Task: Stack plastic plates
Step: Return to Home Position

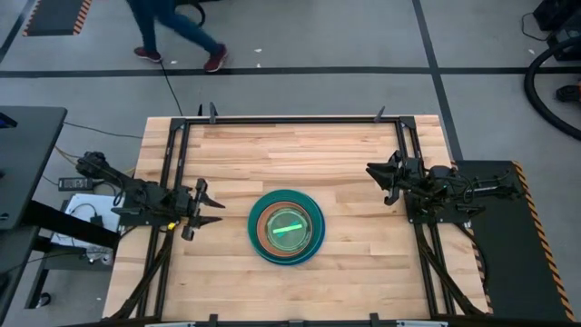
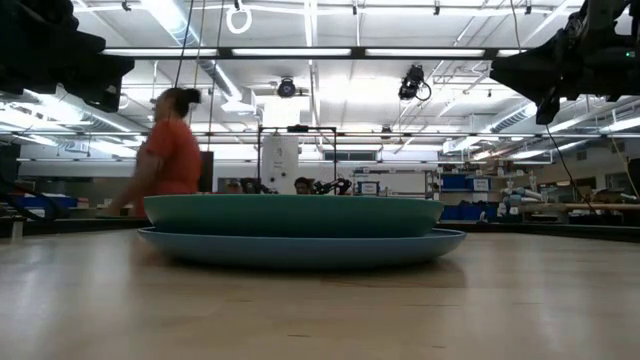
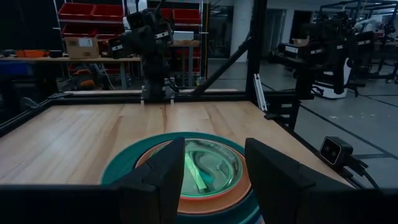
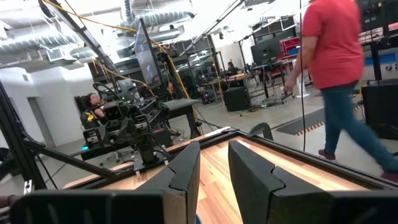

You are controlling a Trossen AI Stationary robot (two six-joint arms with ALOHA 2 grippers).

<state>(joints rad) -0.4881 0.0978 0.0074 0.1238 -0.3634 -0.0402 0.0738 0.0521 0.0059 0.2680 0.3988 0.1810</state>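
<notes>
The plastic plates [image 1: 287, 227] sit in one nested stack near the table's middle: a large blue one at the bottom, teal-green on it, tan and smaller translucent ones inside, with a bright green stick lying on top. The low view shows the stack [image 2: 300, 228] resting flat on the wood. In the left wrist view the stack [image 3: 205, 165] lies just beyond the fingers. My left gripper [image 1: 211, 211] hovers open at the table's left edge, pointing at the stack. My right gripper [image 1: 381, 182] hovers open at the right edge, away from the stack.
A black metal frame [image 1: 290, 119] runs along the far edge and both sides of the table. A person in a red top [image 2: 170, 150] walks past behind the far edge. Bare wood [image 1: 290, 159] lies around the stack.
</notes>
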